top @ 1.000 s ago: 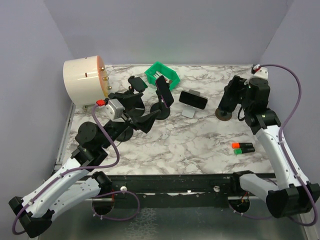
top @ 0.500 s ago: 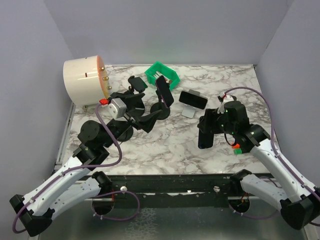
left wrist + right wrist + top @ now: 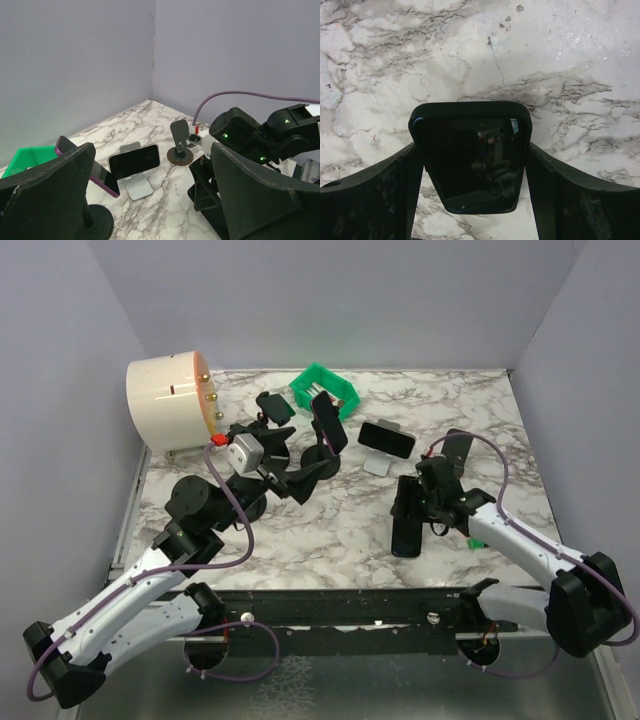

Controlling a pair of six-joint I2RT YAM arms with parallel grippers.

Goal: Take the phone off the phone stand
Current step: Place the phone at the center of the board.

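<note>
The right gripper (image 3: 471, 150) clamps the phone (image 3: 470, 170) by its sides between the jaws, low over the table (image 3: 580, 60); I'd lay it flat first, then open slowly so it doesn't skid; beyond the jaws the stand (image 3: 179, 144) sits bare; the left gripper (image 3: 152, 165) gapes wide, holding nothing.

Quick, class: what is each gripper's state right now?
Left gripper: open, holding nothing.
Right gripper: closed on the black phone.
</note>
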